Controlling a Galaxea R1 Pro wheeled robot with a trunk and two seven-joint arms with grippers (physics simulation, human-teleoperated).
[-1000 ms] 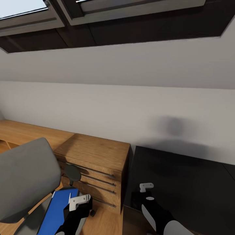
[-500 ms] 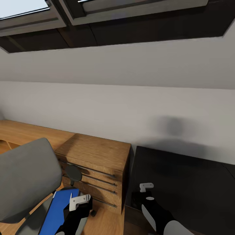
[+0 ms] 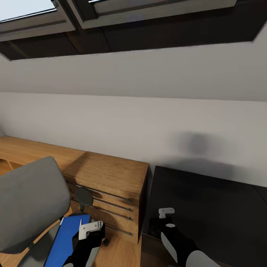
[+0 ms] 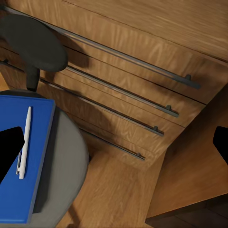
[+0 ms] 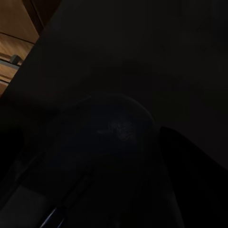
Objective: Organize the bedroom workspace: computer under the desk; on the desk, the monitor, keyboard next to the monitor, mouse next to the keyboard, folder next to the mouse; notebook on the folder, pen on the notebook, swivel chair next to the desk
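The swivel chair [image 3: 27, 202] is standing at the lower left of the head view, its grey back cut off by the picture's edge and its seat largely covered. The blue folder [image 3: 66, 237] is lying on that seat, with the left arm hiding its near end. In the left wrist view the folder [image 4: 28, 156] is running off the picture's edge, and the white pen [image 4: 23, 141] is resting on top of it, lengthwise. One black armrest pad [image 4: 31, 45] is sitting just beside the wooden dresser [image 3: 111, 185], whose bar-handled drawers are facing the chair.

The left pincer [image 4: 114, 140] is hovering above the seat and the floor with its jaws standing wide apart, released and gripping nothing; only the dark tips are showing at the picture's two sides, one over the folder near the pen.

The black table [image 3: 207, 207] is lying to the right of the dresser, its far right side cut off. The right pincer [image 3: 167, 213] is hanging over the table's near left corner. The right wrist view is almost wholly dark; a faint rounded shape is showing against the glossy top, too dim to identify, and whether this pincer is released or clenched I cannot tell.
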